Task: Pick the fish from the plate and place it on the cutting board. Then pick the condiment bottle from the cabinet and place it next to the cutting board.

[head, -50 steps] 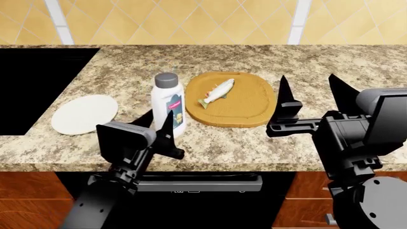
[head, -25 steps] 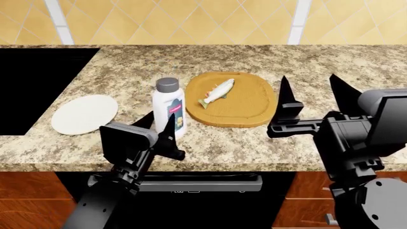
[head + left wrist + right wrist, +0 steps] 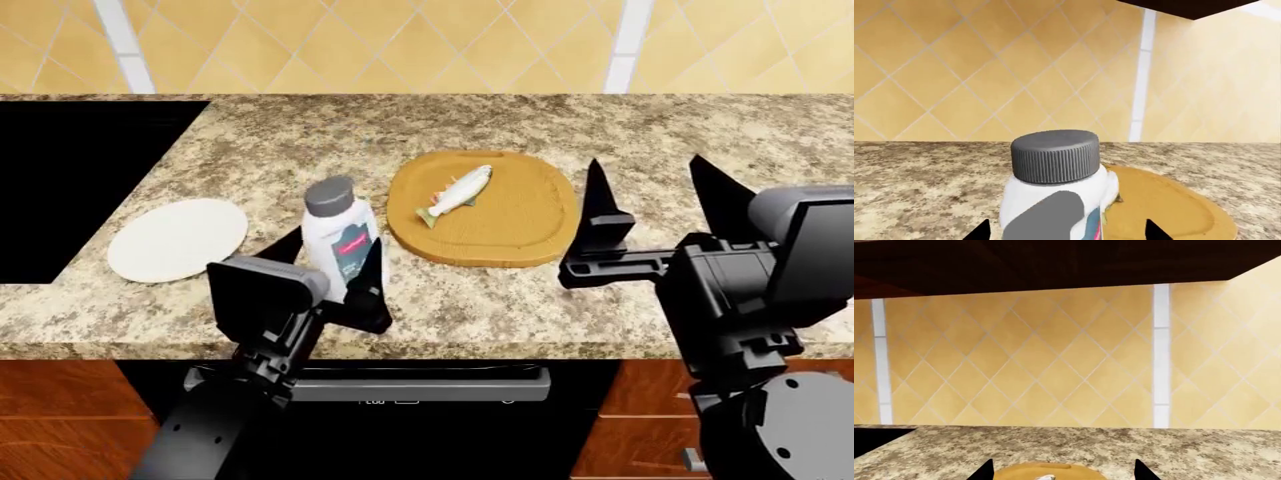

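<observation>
The fish point(image 3: 457, 193) lies on the cutting board point(image 3: 521, 225), with the empty white plate point(image 3: 176, 238) on the counter to the left. The condiment bottle point(image 3: 334, 235) is just left of the board and leans leftward, its grey cap point(image 3: 1055, 155) tilted away from the board point(image 3: 1161, 205). My left gripper point(image 3: 327, 275) is open, one finger on each side of the bottle's lower body point(image 3: 1054, 220), with a gap showing at both sides. My right gripper point(image 3: 654, 200) hangs open and empty at the board's right side, facing the board point(image 3: 1047, 472) and the wall.
A black recessed area point(image 3: 80, 180) takes up the counter's left end. The tiled wall point(image 3: 400, 45) runs behind the counter, and a dark cabinet underside point(image 3: 1054, 265) hangs overhead. The counter's front edge point(image 3: 534, 345) lies just under both arms.
The bottle stood upright before; now it leans left and sits lower, closer to my left gripper. The left fingers have spread wider. The right arm has not moved.
</observation>
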